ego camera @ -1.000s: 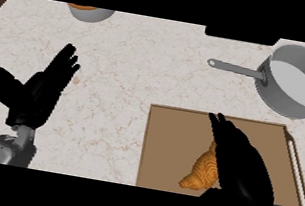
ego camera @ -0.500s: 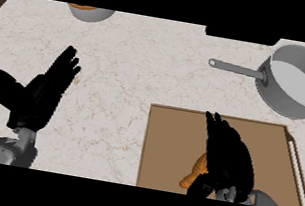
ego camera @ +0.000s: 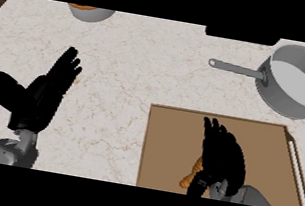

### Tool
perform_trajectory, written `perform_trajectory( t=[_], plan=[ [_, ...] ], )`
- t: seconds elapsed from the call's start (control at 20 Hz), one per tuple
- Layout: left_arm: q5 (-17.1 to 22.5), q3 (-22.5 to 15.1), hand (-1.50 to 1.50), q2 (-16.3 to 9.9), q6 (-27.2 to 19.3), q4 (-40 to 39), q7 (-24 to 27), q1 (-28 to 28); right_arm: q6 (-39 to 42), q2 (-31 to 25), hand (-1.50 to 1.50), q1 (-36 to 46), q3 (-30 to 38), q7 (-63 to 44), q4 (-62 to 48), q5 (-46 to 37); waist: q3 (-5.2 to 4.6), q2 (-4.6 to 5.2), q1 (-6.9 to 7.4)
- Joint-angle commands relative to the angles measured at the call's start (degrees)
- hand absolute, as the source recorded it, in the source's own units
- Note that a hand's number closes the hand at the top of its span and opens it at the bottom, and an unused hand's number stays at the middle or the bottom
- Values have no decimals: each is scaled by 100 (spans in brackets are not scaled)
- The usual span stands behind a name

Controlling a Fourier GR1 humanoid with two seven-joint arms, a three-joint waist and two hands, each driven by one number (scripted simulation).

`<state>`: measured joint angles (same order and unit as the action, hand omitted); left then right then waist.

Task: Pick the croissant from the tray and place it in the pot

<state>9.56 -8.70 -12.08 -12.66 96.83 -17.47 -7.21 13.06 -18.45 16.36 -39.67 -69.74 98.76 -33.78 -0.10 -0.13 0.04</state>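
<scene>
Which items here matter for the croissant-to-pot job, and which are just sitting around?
Job:
croissant, mostly hidden under the right hand
tray
pot, nothing in it that shows

Bystanders:
left hand, open, resting at the left
grey bowl at the far edge
counter

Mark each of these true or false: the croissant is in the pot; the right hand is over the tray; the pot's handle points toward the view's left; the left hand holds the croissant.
1. The croissant is in the pot: false; it lies on the tray.
2. The right hand is over the tray: true.
3. The pot's handle points toward the view's left: true.
4. The left hand holds the croissant: false; it rests open over the counter, holding nothing.
</scene>
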Motion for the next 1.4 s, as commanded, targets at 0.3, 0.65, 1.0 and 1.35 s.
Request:
perform_trajectory(
  t=[0.3, 0.65, 1.0, 1.35],
  plan=[
    [-39, 7, 0, 150, 73, -59, 273, 248, 700, 192, -150, -262, 129, -953, -414, -217, 1, 0, -7],
    [92, 437, 0, -52, 487, -10, -1, 68, 629, 681, 150, -258, 416, 103, -546, -685, 9, 9, 8],
    [-279, 277, 0, 288, 305, -271, 54, -106, 805, 634, 150, -417, 632, 600, -493, -1182, 9, 9, -9],
    [-179, 466, 0, 113, 320, -20, -33, 53, -409, 1224, 150, -381, 2221, -864, -913, -1882, -6, -4, -186]
  ],
)
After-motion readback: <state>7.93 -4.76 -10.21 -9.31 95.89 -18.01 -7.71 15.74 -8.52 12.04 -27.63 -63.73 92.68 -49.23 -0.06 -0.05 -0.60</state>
